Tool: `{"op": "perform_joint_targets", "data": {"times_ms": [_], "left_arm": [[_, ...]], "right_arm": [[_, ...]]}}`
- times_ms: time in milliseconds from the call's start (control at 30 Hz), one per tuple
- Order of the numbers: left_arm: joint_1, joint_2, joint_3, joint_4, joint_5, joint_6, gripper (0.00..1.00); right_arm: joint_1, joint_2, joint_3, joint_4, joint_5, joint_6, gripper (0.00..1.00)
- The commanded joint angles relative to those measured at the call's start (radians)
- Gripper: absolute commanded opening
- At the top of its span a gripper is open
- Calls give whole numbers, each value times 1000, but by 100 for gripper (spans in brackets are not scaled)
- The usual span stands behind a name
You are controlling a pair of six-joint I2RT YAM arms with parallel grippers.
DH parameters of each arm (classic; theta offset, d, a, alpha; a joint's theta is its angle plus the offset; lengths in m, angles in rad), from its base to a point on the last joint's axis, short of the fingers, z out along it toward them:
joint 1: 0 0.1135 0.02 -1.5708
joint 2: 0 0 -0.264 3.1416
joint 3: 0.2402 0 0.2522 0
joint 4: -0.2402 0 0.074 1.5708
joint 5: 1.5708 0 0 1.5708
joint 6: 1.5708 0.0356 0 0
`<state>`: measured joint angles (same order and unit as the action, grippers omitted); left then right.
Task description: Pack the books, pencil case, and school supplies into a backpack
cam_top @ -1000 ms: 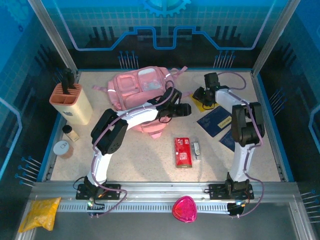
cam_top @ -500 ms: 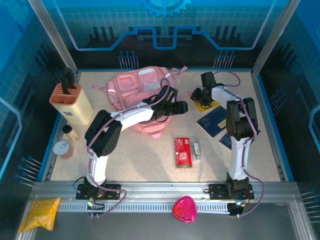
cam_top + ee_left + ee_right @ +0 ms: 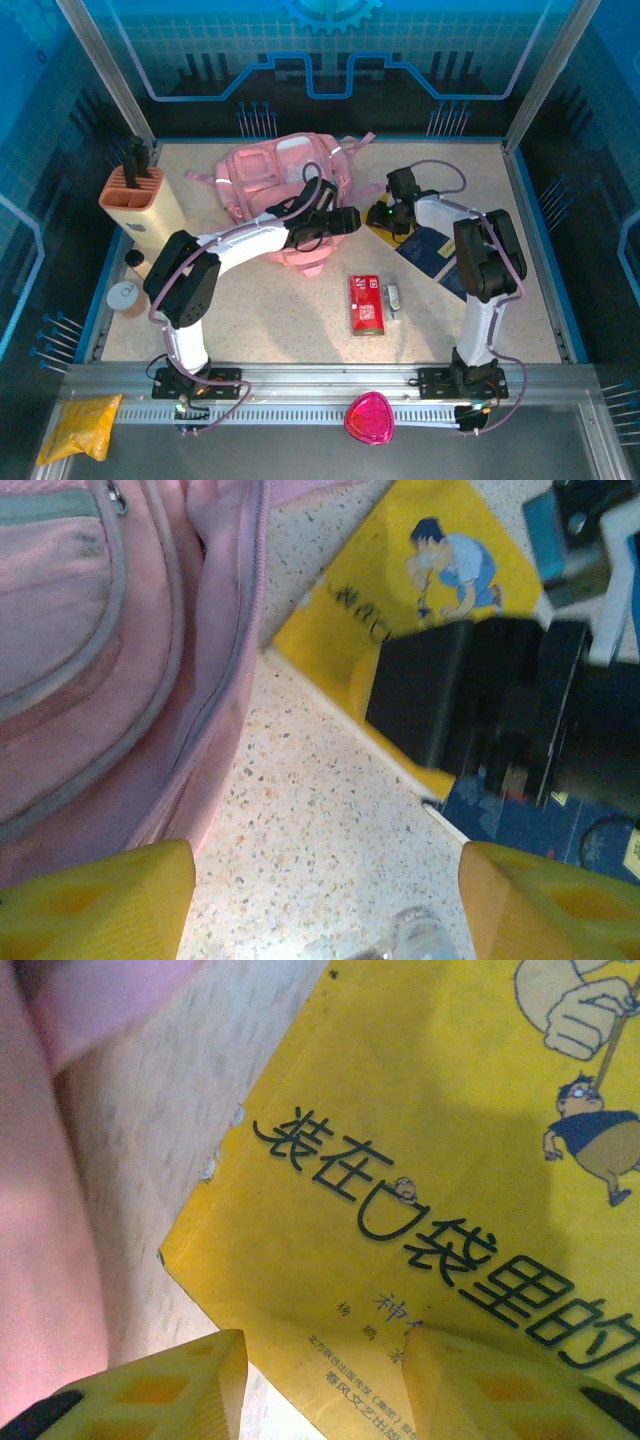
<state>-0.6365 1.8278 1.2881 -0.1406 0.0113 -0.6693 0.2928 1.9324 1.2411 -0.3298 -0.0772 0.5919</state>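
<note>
The pink backpack (image 3: 280, 180) lies at the back of the table, its zip edge (image 3: 225, 650) close in the left wrist view. My left gripper (image 3: 340, 220) (image 3: 325, 910) hangs open over bare table beside it. The yellow book (image 3: 379, 226) (image 3: 400, 590) (image 3: 420, 1160) lies flat just right of the backpack. My right gripper (image 3: 388, 212) (image 3: 325, 1390) is open low over the book's edge, one finger (image 3: 500, 1390) above the cover, the other (image 3: 150, 1390) above the table. The navy book (image 3: 435, 248) lies to the right. The red pencil case (image 3: 367, 303) and the small grey-white piece (image 3: 392, 297) lie nearer.
A beige knife block (image 3: 140, 205) stands at the left with small jars (image 3: 127, 297) in front of it. A pink heart-shaped thing (image 3: 368, 418) and a yellow bag (image 3: 80, 425) lie on the near rail. The table's metal frame (image 3: 330, 385) runs along the near edge.
My right gripper has moved left and nearer, down over the yellow book's edge by the backpack. My left gripper has drawn back to the left, its elbow swinging left.
</note>
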Motion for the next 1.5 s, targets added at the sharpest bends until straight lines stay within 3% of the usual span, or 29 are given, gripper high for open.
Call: {"op": "perform_joint_targets", "data": {"times_ms": [0,167,267,533,733,933,1100,1467], "left_arm": [[5,-92,-65,-13,-33,-42,70],[-16,-145,-122,19,-13,-79,69],[-50,-104,-67,-31,-11,-79,66],[-86,20,9,20,23,-116,59],[-95,147,129,-13,32,-94,52],[-88,278,279,-98,35,-38,50],[-67,367,352,-121,55,-29,47],[-52,344,263,-182,59,34,38]], "right_arm": [[46,-50,-131,-120,-113,-45,46],[46,-161,-183,-144,-153,-116,45],[26,-226,-190,-150,-158,-113,44],[-92,-358,-264,-99,-101,-20,45],[-158,-297,-267,-67,-76,29,49],[-163,-234,-249,-56,-91,34,50],[-160,-218,-243,-64,-33,39,54],[-119,-123,-146,-56,-98,23,53]]}}
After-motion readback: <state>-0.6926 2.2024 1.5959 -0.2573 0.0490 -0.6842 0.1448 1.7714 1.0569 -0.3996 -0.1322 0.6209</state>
